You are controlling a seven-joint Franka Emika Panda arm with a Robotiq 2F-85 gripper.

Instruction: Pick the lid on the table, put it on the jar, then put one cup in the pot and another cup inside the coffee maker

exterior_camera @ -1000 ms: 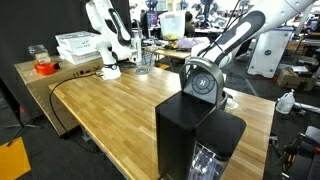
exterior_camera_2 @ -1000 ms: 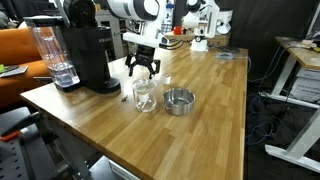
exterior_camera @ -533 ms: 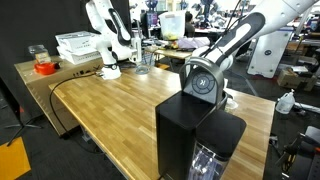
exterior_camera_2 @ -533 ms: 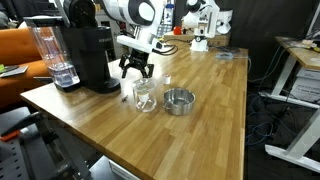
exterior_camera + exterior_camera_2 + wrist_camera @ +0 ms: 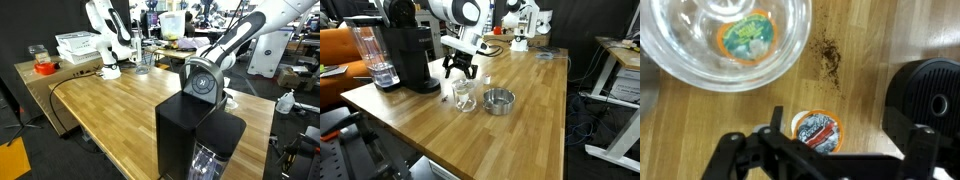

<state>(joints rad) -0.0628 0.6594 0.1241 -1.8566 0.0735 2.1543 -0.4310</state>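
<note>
Only the wrist view looks straight down on the small things: a clear glass jar [image 5: 725,40] fills its upper left, with an orange-rimmed green-topped cup [image 5: 745,36] lying inside it, and a second cup [image 5: 816,130] with a red-and-white foil top sits on the bare wood just below. In that view the black gripper [image 5: 820,160] reaches across the bottom edge, its fingers [image 5: 735,160] spread wide to either side of this cup and not touching it. The dark rounded base of the coffee maker [image 5: 925,100] shows at the right edge there, beside a scatter of brown grounds [image 5: 828,58]. An exterior view [image 5: 460,68] shows what the wrist view does not: the gripper hangs open just behind the jar [image 5: 463,95], with the metal pot [image 5: 498,101] just beside the jar and the coffee maker [image 5: 405,50] standing behind them. In another exterior view the coffee maker [image 5: 200,115] blocks the jar and cups almost entirely. The tabletop [image 5: 520,140] is light butcher-block wood; the room around it is a cluttered lab with further robot arms and benches.
</note>
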